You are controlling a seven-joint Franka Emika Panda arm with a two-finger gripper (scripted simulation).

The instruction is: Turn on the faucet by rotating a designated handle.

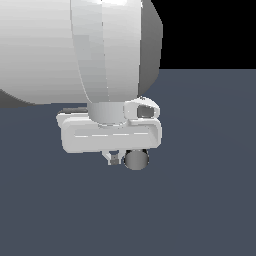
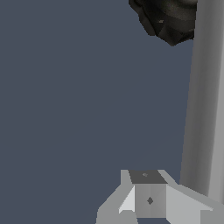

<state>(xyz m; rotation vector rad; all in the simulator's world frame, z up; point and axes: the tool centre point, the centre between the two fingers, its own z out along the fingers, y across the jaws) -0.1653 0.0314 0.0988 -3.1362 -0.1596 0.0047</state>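
Note:
The faucet shows in the wrist view as a black ribbed round base (image 2: 170,19) with the handle (image 2: 203,100), a smooth grey bar, running from it. In the exterior view only the handle's flat round end (image 1: 136,159) shows under the white hand. My gripper (image 2: 148,194) sits right beside the bar, and its fingers look pressed together and hold nothing. In the exterior view the gripper (image 1: 114,159) pokes out just to the exterior view's left of the handle's end. I cannot tell whether it touches the bar.
The big white robot arm (image 1: 75,45) fills the top of the exterior view and hides the faucet's base there. A flat dark blue-grey floor (image 1: 200,200) lies all around.

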